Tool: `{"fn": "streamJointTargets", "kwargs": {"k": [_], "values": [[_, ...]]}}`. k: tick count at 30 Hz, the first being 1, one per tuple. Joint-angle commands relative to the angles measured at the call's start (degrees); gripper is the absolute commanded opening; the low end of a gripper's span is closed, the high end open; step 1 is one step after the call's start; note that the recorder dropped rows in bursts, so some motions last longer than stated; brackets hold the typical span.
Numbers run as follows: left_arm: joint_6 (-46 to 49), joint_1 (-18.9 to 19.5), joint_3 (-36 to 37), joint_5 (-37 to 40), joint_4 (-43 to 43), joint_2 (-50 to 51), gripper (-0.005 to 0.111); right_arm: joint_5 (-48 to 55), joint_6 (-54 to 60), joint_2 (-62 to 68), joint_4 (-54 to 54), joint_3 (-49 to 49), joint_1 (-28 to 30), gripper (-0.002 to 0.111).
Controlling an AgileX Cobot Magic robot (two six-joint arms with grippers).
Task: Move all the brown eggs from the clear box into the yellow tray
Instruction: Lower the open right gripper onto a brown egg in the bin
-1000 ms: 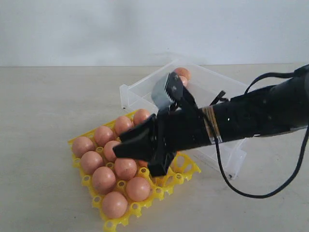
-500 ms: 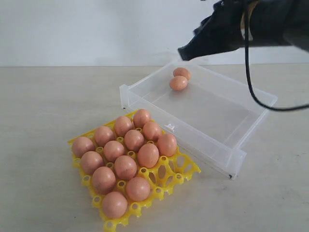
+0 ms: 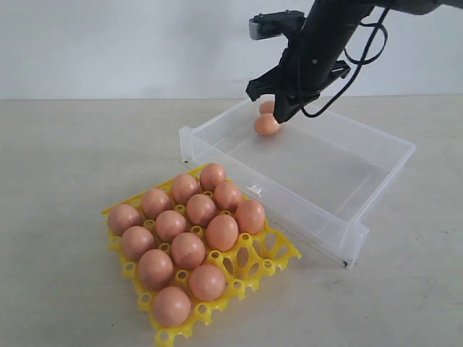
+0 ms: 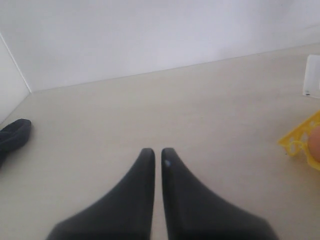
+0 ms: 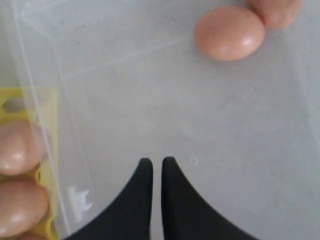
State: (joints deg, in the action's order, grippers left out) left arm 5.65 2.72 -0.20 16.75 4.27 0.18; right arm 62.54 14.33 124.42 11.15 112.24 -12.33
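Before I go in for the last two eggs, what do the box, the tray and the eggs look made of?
Clear box: transparent rigid plastic, glossy; the table shows through its walls. Yellow tray: likely moulded plastic, uniform bright colour, openwork cups. Brown eggs: smooth shell, soft highlights; real or imitation, I cannot tell.

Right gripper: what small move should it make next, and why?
Probably open its jaws. The right gripper hangs shut and empty over the clear box, and two brown eggs lie in it; shut jaws cannot take one.
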Motion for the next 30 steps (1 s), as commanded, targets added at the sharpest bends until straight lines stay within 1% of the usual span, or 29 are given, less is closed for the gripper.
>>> {"fn": "streamJointTargets", "kwargs": {"k": [1, 4, 6, 8, 11, 13, 16, 19, 22, 27, 30], "values": [[-0.23, 0.08, 0.20, 0.02, 0.07, -0.18, 0.004, -0.44, 0.42, 6.91, -0.58, 9.97, 0.74, 0.000], [-0.23, 0.08, 0.20, 0.02, 0.07, -0.18, 0.004, -6.30, 0.23, 10.39, -0.58, 13.79, 1.12, 0.000], [-0.23, 0.08, 0.20, 0.02, 0.07, -0.18, 0.004, -11.29, 0.23, 11.63, -0.11, 14.54, 1.27, 0.005], [-0.23, 0.08, 0.20, 0.02, 0.07, -0.18, 0.004, -15.95, 0.13, 12.57, 0.49, 14.64, 1.27, 0.016], [-0.23, 0.08, 0.20, 0.02, 0.07, -0.18, 0.004, -21.53, 0.13, 14.39, 0.06, 14.64, 1.36, 0.040], [-0.23, 0.08, 0.20, 0.02, 0.07, -0.18, 0.004, -25.01, -0.46, 15.65, -0.57, 14.64, 1.36, 0.049], [-0.23, 0.08, 0.20, 0.02, 0.07, -0.18, 0.004, -28.29, -4.99, 16.87, -0.28, 14.64, 1.36, 0.050], [-0.23, 0.08, 0.20, 0.02, 0.07, -0.18, 0.004, -31.84, -5.47, 18.62, 1.68, 14.64, 1.36, 0.050], [-0.23, 0.08, 0.20, 0.02, 0.07, -0.18, 0.004, -32.03, -5.47, 20.22, 2.73, 14.64, 1.36, 0.050], [-0.23, 0.08, 0.20, 0.02, 0.07, -0.18, 0.004, -28.86, -5.47, 21.62, 2.99, 14.64, 1.36, 0.050], [-0.23, 0.08, 0.20, 0.02, 0.07, -0.18, 0.004, -21.77, -4.77, 21.38, 2.89, 14.64, 1.36, 0.050]]}}
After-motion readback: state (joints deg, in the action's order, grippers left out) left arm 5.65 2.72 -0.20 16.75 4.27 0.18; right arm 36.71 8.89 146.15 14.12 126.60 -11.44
